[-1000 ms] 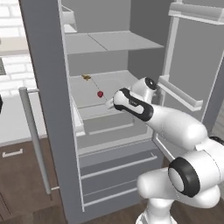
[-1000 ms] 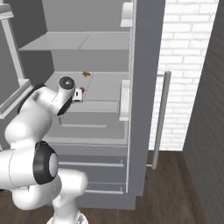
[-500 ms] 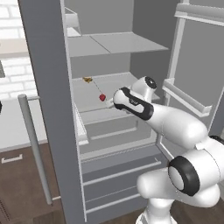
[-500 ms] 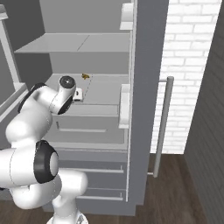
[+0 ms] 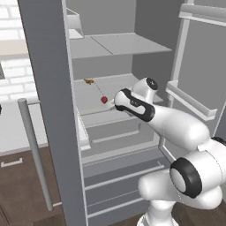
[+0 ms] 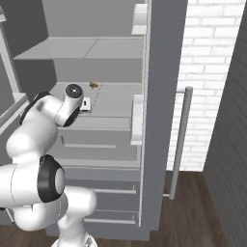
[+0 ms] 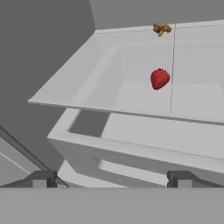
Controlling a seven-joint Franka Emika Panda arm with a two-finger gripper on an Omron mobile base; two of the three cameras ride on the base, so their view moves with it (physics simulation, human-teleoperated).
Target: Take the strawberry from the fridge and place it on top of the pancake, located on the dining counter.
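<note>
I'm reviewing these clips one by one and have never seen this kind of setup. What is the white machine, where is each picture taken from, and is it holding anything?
These are rendered pictures of a simulated kitchen. The white machine is a robot arm on a base that can drive, reaching into an open grey fridge. Two pictures come from cameras on the base, behind the arm to its left and right, so they show the same scene from two sides. The third comes from a camera on the hand, looking along the gripper; the two small dark tips at its bottom are the fingers.

On the middle shelf lies a small red strawberry, also seen from the left base view. Farther back sits a small yellow-brown food item.

The gripper is open and holds nothing; the strawberry lies ahead of it, untouched.
</note>
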